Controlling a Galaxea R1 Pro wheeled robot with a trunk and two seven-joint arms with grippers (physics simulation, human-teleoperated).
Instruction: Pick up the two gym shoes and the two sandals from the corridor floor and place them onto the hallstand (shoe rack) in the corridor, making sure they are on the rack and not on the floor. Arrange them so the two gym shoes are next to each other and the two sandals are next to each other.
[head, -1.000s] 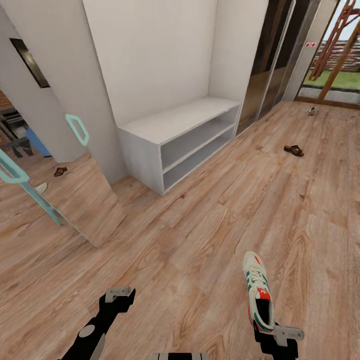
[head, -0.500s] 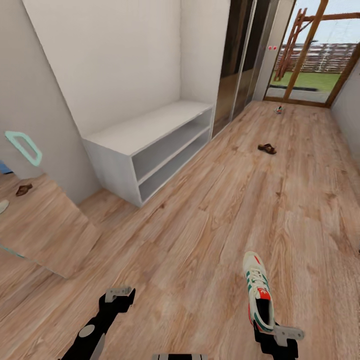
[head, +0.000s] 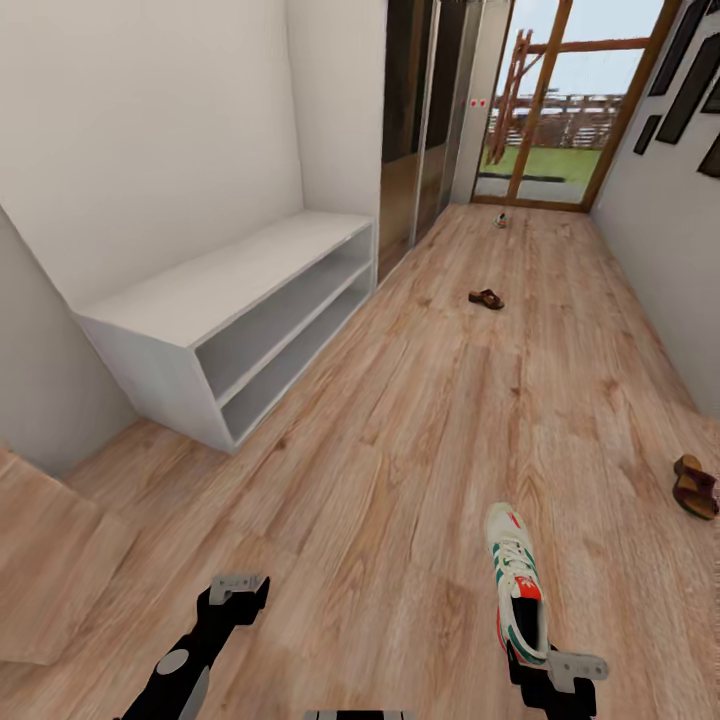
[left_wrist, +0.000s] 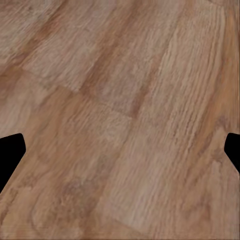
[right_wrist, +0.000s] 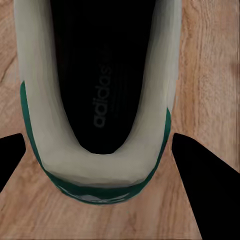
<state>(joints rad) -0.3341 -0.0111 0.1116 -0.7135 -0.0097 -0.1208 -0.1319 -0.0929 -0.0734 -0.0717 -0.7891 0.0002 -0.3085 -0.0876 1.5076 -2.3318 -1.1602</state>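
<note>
My right gripper (head: 540, 665) is shut on the heel of a white gym shoe (head: 517, 585) with green stripes, held toe-forward above the corridor floor (head: 400, 470). In the right wrist view the shoe's heel (right_wrist: 100, 125) sits between both fingers (right_wrist: 205, 190). My left gripper (head: 235, 592) is open and holds nothing, with bare planks (left_wrist: 120, 125) beneath it. The second gym shoe (head: 501, 220) lies far down the corridor by the glass door. One brown sandal (head: 486, 298) lies mid-corridor, the other (head: 695, 486) near the right wall. The pale hallstand (head: 190, 290) stands at the left wall, its shelves bare.
Dark mirrored closet doors (head: 410, 120) follow the hallstand along the left wall. A glass door (head: 545, 100) closes the far end. The right wall (head: 660, 230) carries dark picture frames. Open floor lies between me and the hallstand.
The head view has swung right: the hallstand sits further left in the picture, the leaning mirror is mostly gone, and the sandal by the right wall has come into view. Both grippers and the held shoe are unchanged.
</note>
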